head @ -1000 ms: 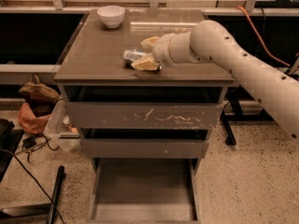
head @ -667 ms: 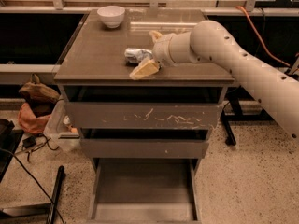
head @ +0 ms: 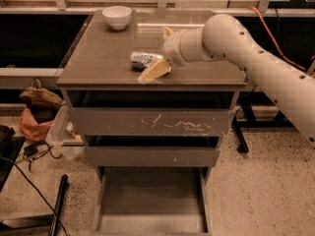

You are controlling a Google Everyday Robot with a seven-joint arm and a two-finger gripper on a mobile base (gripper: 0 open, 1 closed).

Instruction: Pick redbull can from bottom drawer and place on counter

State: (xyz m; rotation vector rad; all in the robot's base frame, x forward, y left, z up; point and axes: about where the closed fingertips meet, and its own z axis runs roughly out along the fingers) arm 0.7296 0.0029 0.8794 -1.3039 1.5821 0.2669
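The redbull can point(head: 143, 59) lies on its side on the counter point(head: 98, 58), near the middle of its front half. My gripper point(head: 160, 53) is open just to the can's right. One yellowish finger point(head: 153, 71) rests in front of the can and the other point(head: 168, 32) stands behind it. The can's right end sits between them, and neither finger presses on it. The bottom drawer point(head: 152, 200) is pulled out at floor level and its flat inside shows nothing in it.
A white bowl point(head: 117, 16) stands at the counter's back left. The scratched drawer front point(head: 152, 122) and the plain middle drawer point(head: 152, 156) are below. Bags point(head: 39, 109), a plastic bin point(head: 61, 132) and black cables point(head: 29, 181) lie on the floor at left.
The fingers have spread a little further apart around the can. The can still lies free on the counter, and the wrist has drawn back slightly to the right.
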